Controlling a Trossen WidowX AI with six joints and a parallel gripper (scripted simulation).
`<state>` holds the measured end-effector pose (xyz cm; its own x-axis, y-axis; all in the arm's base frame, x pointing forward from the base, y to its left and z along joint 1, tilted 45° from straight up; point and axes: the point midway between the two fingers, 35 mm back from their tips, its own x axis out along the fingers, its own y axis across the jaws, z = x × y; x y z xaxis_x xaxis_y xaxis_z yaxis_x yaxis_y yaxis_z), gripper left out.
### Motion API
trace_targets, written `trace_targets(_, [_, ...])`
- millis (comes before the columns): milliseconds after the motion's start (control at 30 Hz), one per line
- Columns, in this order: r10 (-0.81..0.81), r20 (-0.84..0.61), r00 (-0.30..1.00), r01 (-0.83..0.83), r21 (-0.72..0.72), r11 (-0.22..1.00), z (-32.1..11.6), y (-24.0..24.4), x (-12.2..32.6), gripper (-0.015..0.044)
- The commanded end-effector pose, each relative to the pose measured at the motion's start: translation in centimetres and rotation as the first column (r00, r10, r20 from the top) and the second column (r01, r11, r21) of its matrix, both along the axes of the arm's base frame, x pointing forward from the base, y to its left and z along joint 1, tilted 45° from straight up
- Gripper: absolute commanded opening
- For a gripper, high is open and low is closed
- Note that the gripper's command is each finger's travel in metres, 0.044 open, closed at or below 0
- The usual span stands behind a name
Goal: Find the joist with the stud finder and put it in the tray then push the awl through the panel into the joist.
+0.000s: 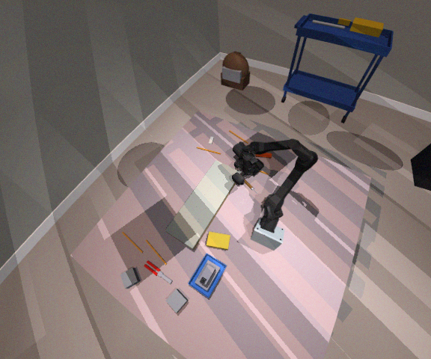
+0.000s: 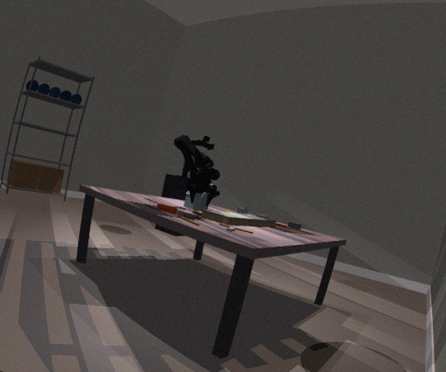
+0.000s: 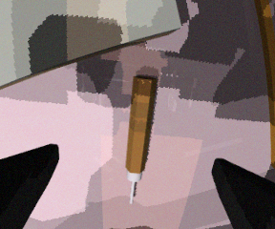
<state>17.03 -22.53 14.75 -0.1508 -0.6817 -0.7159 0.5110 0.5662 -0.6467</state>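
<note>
The awl [image 1: 249, 184] [image 3: 140, 124] lies on the table beside the panel's end, with an orange-brown handle, white collar and thin metal tip. My gripper [image 1: 240, 179] [image 2: 200, 201] [image 3: 137, 159] is open and empty above it, pointing down. In the wrist view the awl lies between the spread fingertips, its tip toward the bottom of the picture. The pale grey-green floor panel [image 1: 204, 200] [image 2: 237, 218] [image 3: 4, 48] lies flat; the joist is hidden. The grey stud finder [image 1: 212, 270] lies in the blue tray [image 1: 198, 269].
A yellow block [image 1: 218, 240] lies between panel and tray. Orange sticks [image 1: 208, 150] [image 3: 274, 110] lie around the panel, one right of the awl in the wrist view. A red-handled screwdriver [image 1: 264, 155] is behind the arm. Red pliers [image 1: 158, 269] and two grey blocks [image 1: 130, 277] [image 1: 176, 300] lie near the tray.
</note>
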Motion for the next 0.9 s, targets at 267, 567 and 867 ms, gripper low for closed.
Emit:
trace_targets(267, [0.000,-0.006,1.000,0.000,0.002,1.000,-1.1,-1.1,-0.3,0.0440])
trace_targets(567, [0.000,-0.006,1.000,0.000,0.001,1.000,-2.2,-2.1,-0.4,0.0440])
trace_targets(867, [0.000,-0.007,1.000,0.000,-0.001,1.000,-3.1,-3.2,-0.6,0.0440])
